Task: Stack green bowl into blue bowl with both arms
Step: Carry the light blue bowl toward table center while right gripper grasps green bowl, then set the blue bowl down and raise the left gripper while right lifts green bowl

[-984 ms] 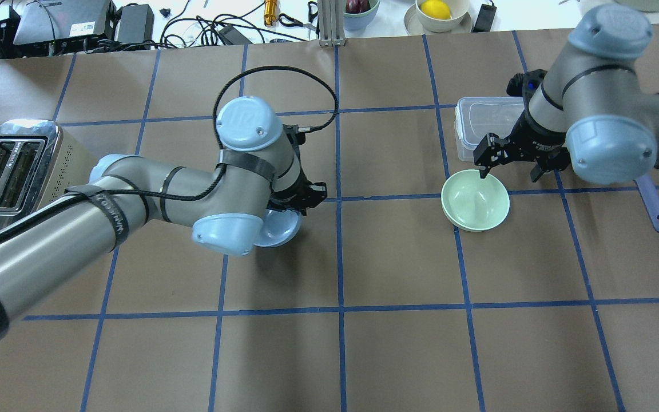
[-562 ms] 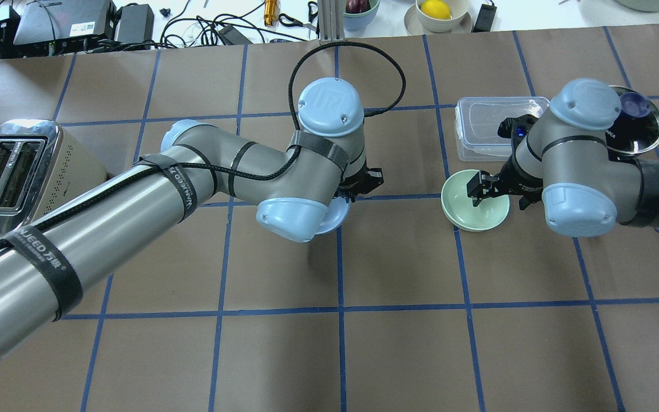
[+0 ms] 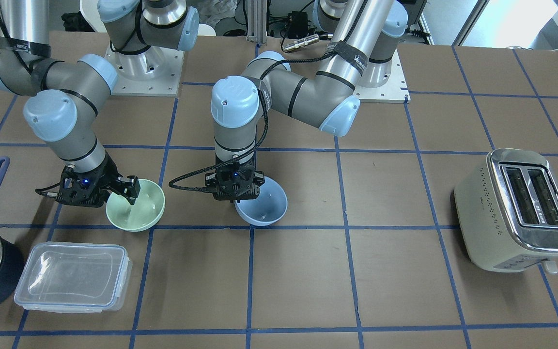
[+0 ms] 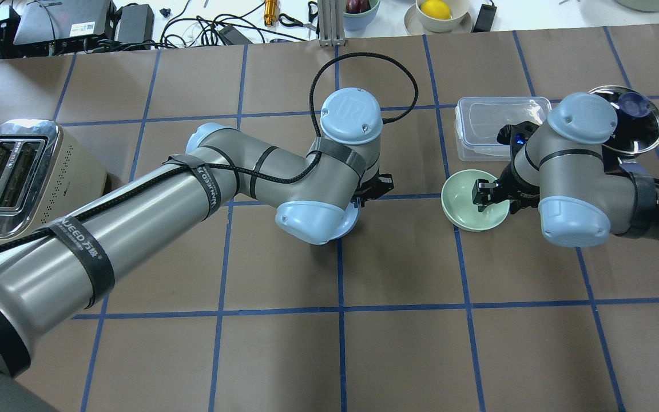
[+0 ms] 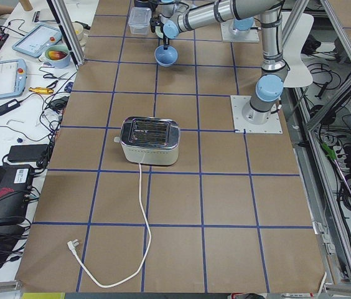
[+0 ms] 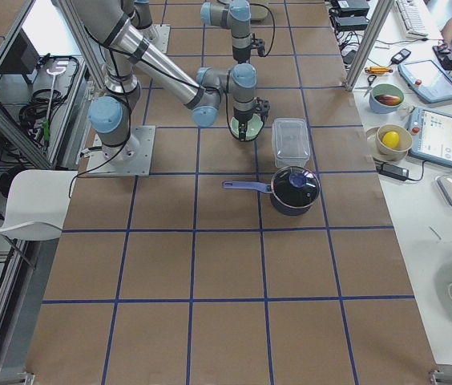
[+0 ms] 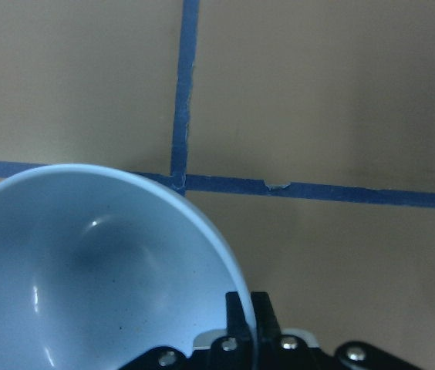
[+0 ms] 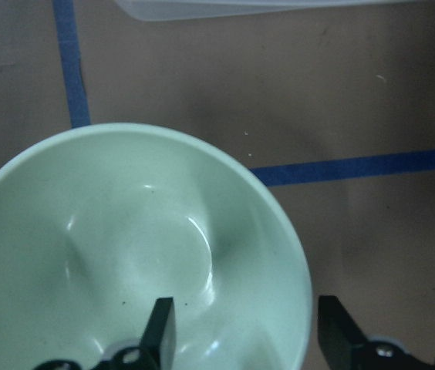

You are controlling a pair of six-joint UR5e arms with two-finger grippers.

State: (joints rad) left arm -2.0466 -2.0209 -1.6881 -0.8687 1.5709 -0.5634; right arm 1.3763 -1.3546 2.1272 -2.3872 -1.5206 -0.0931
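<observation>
The blue bowl (image 3: 265, 209) hangs tilted near the table's middle, held by its rim; it also shows in the left wrist view (image 7: 102, 270). My left gripper (image 3: 235, 198) is shut on that rim, with its fingertips (image 7: 239, 312) pinching the bowl's edge. The green bowl (image 4: 467, 207) sits on the table to the right in the overhead view. My right gripper (image 4: 495, 193) is open and straddles its near rim. One finger (image 8: 158, 324) is inside the green bowl (image 8: 125, 247) and the other stands outside it.
A clear lidded plastic container (image 4: 487, 123) lies just beyond the green bowl. A dark blue saucepan (image 4: 632, 117) stands at the far right. A toaster (image 4: 12, 174) stands at the far left. Cables and other bowls lie past the table's far edge.
My left arm has carried the blue bowl rightward to the table's middle. My right gripper has come down and toward the green bowl, and now straddles its rim.
</observation>
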